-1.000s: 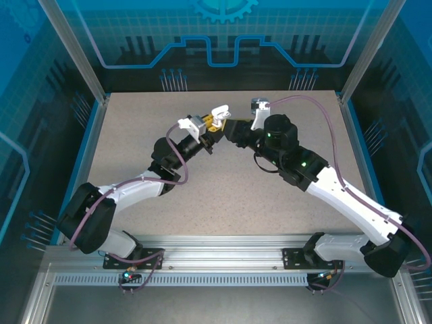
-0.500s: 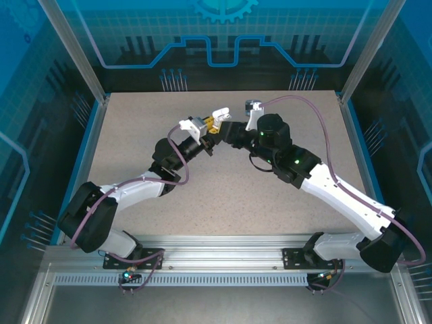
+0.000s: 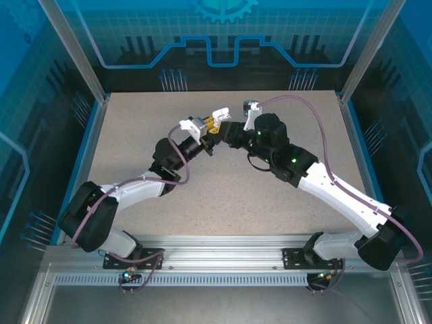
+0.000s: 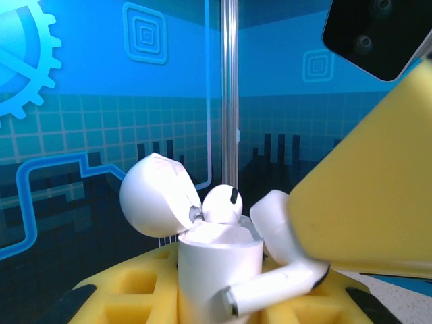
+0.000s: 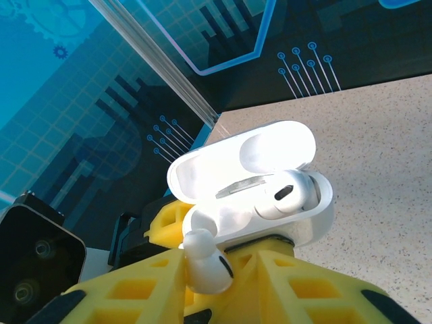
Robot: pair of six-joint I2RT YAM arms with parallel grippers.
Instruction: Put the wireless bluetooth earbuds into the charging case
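- Left gripper (image 3: 212, 125) clamps the upright, open charging case (image 4: 209, 266).
- Right gripper (image 5: 209, 287) is part open around a white earbud (image 4: 280, 283), stem slanting down-left, head by the rim.

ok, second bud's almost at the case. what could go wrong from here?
1. Second earbud in the part-open right claw is tilted, its stem crossing the charging case wall seen from the left wrist; pushing now could jam or drop it.
2. Seated earbud stands beside the free slot; a bump might unseat it.
3. Open lid sits close by; a knock could twist the case in the left claw.
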